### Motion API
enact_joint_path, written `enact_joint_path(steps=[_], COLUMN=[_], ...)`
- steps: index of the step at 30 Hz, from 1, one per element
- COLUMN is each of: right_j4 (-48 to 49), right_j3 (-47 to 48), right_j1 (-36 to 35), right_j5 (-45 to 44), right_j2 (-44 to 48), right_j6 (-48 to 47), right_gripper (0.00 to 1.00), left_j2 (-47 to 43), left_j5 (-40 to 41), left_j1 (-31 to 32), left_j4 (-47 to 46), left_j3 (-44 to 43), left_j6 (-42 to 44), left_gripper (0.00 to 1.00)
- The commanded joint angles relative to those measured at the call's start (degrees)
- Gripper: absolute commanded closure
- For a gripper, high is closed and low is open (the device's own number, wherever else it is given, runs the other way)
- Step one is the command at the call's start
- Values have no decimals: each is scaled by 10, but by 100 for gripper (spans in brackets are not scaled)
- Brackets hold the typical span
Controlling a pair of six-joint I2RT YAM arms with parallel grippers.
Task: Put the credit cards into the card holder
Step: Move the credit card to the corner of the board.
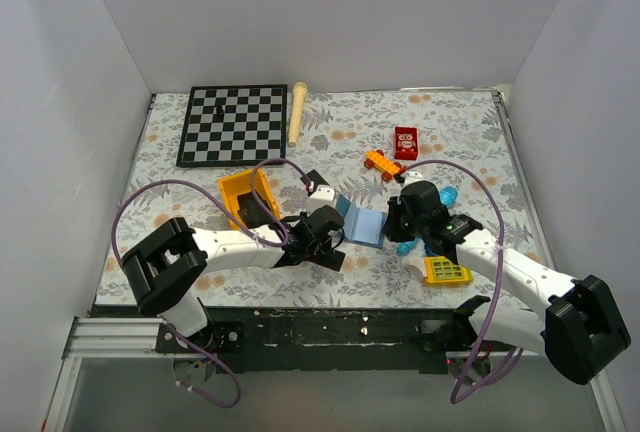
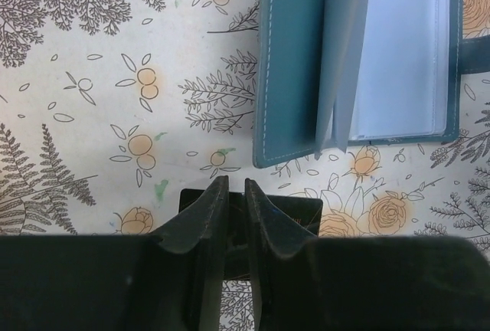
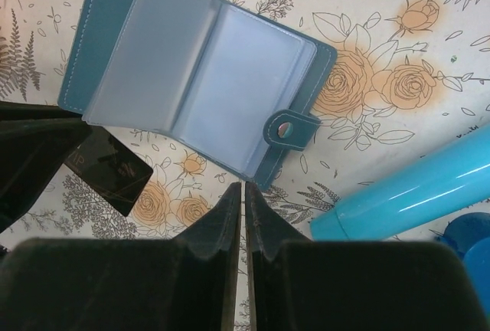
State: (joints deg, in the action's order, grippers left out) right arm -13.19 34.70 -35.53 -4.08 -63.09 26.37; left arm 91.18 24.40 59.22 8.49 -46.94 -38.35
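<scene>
The card holder (image 1: 362, 224) lies open like a book on the flowered table between the two arms, with its clear inner sleeves (image 3: 199, 78) facing up and its snap tab (image 3: 289, 128) at one edge. One black credit card (image 2: 300, 210) lies flat just beside the holder's near edge. It also shows in the right wrist view as the credit card (image 3: 103, 170). My left gripper (image 2: 236, 181) is shut to a narrow slit, its tips over the card's far edge and not clamped on it. My right gripper (image 3: 243, 185) is shut and empty, its tips right beside the snap tab.
A bright blue tube toy (image 3: 413, 185) lies close on the right of my right gripper. A yellow bin (image 1: 247, 197) stands left of the holder, and a yellow grid piece (image 1: 447, 271) lies near the front. A red box (image 1: 406, 141), an orange toy (image 1: 381, 163), a chessboard (image 1: 232, 124) and a wooden rod (image 1: 296, 112) lie farther back.
</scene>
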Motion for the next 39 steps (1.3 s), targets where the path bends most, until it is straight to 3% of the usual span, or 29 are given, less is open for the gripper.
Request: enact_joint_path(steps=[1, 14, 31, 34, 39], right_j4=[14, 14, 28, 26, 20], right_j3=[-2, 8, 23, 24, 21], right_j1=[-1, -1, -2, -1, -1], right_j5=[3, 9, 27, 26, 23], right_j2=[6, -1, -28, -26, -19], right_j6=[3, -1, 2, 2, 1], right_gripper=[88, 89, 90, 90, 90], left_j2=[10, 37, -42, -78, -92], left_j5=[13, -3, 12, 49, 82], left_j1=[6, 39, 105, 106, 74], left_j4=[-25, -40, 27, 49, 43], left_j3=[-20, 15, 94, 80, 24], left_j6=[13, -12, -116, -103, -32], left_gripper=[87, 93, 98, 95, 81])
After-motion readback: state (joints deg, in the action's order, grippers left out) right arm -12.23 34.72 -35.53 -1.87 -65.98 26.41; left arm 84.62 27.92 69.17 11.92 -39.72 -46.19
